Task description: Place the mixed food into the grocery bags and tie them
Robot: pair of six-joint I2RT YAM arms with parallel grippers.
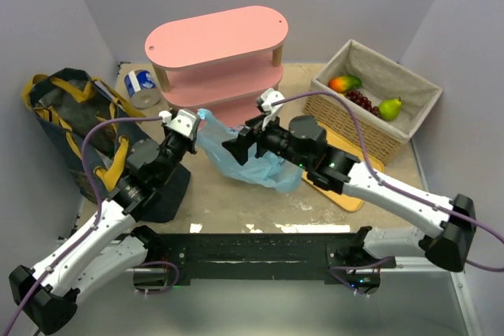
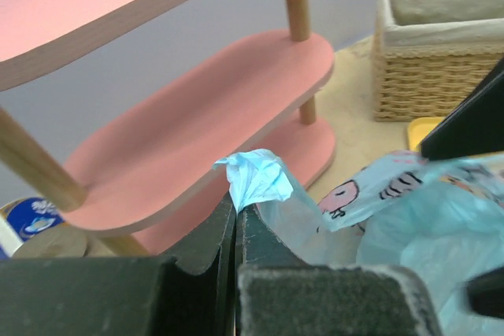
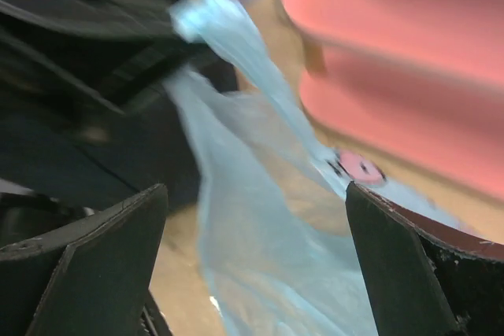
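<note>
The light-blue plastic bag (image 1: 252, 164) hangs in the middle of the table. My left gripper (image 1: 197, 122) is shut on its handle (image 2: 256, 181) and holds it up beside the pink shelf. My right gripper (image 1: 236, 149) is open, with the bag (image 3: 260, 257) between its jaws, not touching. The navy denim tote (image 1: 75, 127) with yellow handles lies at the left. A mango (image 1: 345, 83), dark grapes (image 1: 362, 101) and a pear (image 1: 390, 108) lie in the wicker basket (image 1: 413, 120). The other food is out of view.
A pink three-tier shelf (image 1: 216, 57) stands at the back centre. A blue-and-white tin (image 1: 142, 84) sits left of it. A yellow board (image 1: 350, 190) lies under my right arm.
</note>
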